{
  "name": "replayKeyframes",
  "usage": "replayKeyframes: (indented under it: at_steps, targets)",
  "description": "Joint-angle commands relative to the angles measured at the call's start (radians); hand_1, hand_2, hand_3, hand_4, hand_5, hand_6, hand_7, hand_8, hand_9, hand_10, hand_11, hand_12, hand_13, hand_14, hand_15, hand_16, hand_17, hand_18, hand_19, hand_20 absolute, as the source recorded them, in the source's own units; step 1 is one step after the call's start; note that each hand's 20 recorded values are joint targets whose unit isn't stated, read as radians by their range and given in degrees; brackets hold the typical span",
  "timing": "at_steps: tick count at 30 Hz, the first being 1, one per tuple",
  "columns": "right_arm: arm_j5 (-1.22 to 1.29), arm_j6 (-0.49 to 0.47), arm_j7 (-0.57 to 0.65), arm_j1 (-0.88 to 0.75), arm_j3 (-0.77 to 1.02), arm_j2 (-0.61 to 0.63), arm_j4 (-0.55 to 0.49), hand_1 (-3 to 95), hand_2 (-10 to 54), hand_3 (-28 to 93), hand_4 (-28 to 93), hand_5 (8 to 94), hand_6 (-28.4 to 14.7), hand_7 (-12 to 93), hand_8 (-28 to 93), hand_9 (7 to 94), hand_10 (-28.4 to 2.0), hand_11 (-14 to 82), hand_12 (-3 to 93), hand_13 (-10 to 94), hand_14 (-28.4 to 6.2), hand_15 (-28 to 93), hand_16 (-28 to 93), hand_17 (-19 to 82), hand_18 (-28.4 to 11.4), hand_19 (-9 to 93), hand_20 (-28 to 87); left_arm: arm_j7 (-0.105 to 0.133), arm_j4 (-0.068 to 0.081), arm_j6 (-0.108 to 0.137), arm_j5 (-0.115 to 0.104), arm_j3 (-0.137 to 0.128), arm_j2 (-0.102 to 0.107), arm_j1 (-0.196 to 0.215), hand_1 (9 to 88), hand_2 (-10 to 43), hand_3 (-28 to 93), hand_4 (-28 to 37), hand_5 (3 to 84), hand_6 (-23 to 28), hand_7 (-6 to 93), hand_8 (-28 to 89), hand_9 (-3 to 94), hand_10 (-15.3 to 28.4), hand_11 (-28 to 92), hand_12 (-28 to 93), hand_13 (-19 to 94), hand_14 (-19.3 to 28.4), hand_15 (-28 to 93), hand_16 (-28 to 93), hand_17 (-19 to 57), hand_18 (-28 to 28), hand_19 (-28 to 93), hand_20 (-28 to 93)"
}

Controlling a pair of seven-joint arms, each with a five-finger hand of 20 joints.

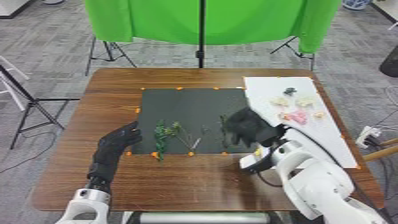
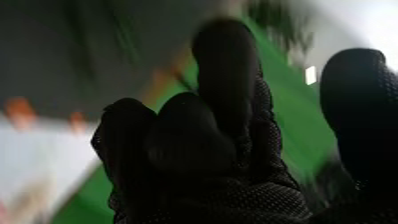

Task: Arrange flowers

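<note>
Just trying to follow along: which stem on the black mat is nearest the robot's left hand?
The leafy green stem, leftmost on the black mat; the other stems lie farther from the left hand.

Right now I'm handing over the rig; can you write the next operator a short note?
Left hand: at the mat's left edge.
Right hand: over the mat's right side; can't tell if it holds anything.
Green stems: on the mat, laid side by side.
Pink flower, pale flowers: on the white sheet.
Done: stems on the mat.
Left, probably: joining flowers to stems.
</note>
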Motion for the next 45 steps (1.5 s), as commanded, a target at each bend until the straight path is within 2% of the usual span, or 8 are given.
replayKeyframes:
  at_steps: [1, 9, 22, 30, 39, 41, 43, 45]
  targets:
    - [-0.522, -0.017, 0.139, 0.130, 0.056, 0.095, 0.138, 31.5, -9.3, 70, -8, 61.7, -1.9, 15, -7, 68.0, -15.9, 19.9, 24.7, 82, -5.9, 70, 35, 61, -13.9, 93, 66, -0.008, 0.005, 0.011, 0.004, 0.000, -0.006, 0.015, 22.2, -3.0, 70, -25.0, 45.2, 5.5, 9.8, -6, 43.5, 13.5, 20, 12, 33, 18.5, 32, -2, -0.1, 14.4, 15, 19]
    - [-0.593, -0.162, 0.216, 0.223, -0.027, 0.125, 0.280, 35.4, -9.5, 70, -11, 57.5, -1.7, 14, -7, 63.7, -16.2, 20.2, 25.7, 80, -6.5, 71, 34, 60, -14.2, 93, 65, -0.008, 0.009, 0.003, 0.007, 0.004, 0.006, -0.001, 22.4, -2.9, 70, -25.0, 45.3, 5.4, 9.9, -6, 43.5, 13.5, 20, 12, 33, 18.5, 32, -2, -0.1, 14.4, 15, 19]
    - [-0.591, -0.115, 0.216, 0.230, -0.093, 0.092, 0.430, 36.0, -9.5, 66, -13, 60.3, -0.1, 14, -8, 71.3, -15.6, 22.6, 24.6, 85, -4.1, 69, 33, 64, -13.1, 93, 66, 0.003, 0.009, 0.009, 0.004, -0.002, 0.008, 0.001, 22.4, -3.0, 70, -24.8, 45.4, 5.3, 10.0, -6, 43.5, 13.4, 20, 12, 33, 18.5, 32, -3, -0.1, 14.4, 15, 19]
    - [-0.618, 0.107, 0.167, 0.200, -0.112, 0.099, 0.443, 55.7, -9.5, 55, -14, 73.2, -0.3, 17, 5, 88.3, -9.3, 12.7, 40.7, 91, -1.6, 67, 34, 70, -10.8, 93, 65, 0.090, 0.010, 0.121, -0.014, -0.015, -0.001, 0.004, 22.9, -3.0, 70, -25.0, 46.0, 5.3, 10.7, -6, 44.5, 13.7, 22, 12, 34, 18.7, 33, -3, 0.1, 14.6, 16, 19]
    - [-0.556, 0.154, 0.086, 0.456, -0.264, 0.106, 0.210, 62.3, -9.5, 56, -10, 83.2, -0.7, 19, 11, 93.7, -8.0, 15.3, 40.8, 94, -0.3, 69, 32, 74, -9.8, 93, 66, 0.196, 0.010, 0.274, -0.094, -0.036, 0.010, 0.013, 23.7, -2.9, 71, -25.6, 47.1, 5.0, 12.7, -7, 45.8, 13.9, 22, 12, 33, 17.2, 30, -4, 1.8, 13.7, 15, 19]
    - [-0.524, 0.147, 0.034, 0.599, -0.402, 0.057, 0.240, 62.3, -9.5, 56, -11, 83.2, -0.5, 19, 11, 93.7, -8.0, 15.3, 40.8, 94, -0.2, 69, 32, 74, -9.7, 93, 66, 0.201, 0.004, 0.284, -0.136, -0.042, 0.012, 0.019, 23.6, -2.6, 71, -26.3, 47.0, 4.9, 12.9, -7, 45.2, 13.6, 22, 11, 33, 17.0, 29, -4, 2.4, 13.2, 14, 18]
    - [-0.516, 0.102, -0.010, 0.718, -0.522, -0.016, 0.295, 62.1, -9.5, 56, -11, 82.9, -0.4, 19, 11, 93.7, -8.0, 15.1, 41.0, 94, -0.1, 69, 32, 74, -9.7, 93, 67, 0.204, -0.002, 0.283, -0.207, -0.043, 0.017, 0.019, 16.8, 4.4, 71, -27.9, 47.0, 4.9, 12.3, -7, 44.7, 13.4, 20, 11, 32, 16.6, 27, -4, 2.2, 12.6, 12, 18]
    - [-0.495, 0.097, -0.050, 0.801, -0.623, -0.086, 0.353, 61.7, -9.5, 57, -11, 82.7, -0.3, 20, 11, 93.7, -8.0, 14.6, 41.0, 94, -0.1, 69, 32, 74, -9.6, 93, 67, 0.202, -0.003, 0.296, -0.238, -0.033, 0.021, 0.008, 14.1, 11.9, 68, -28.2, 46.9, 4.8, 10.8, -7, 45.0, 13.6, 19, 10, 32, 16.1, 25, -4, 1.9, 12.0, 10, 17]
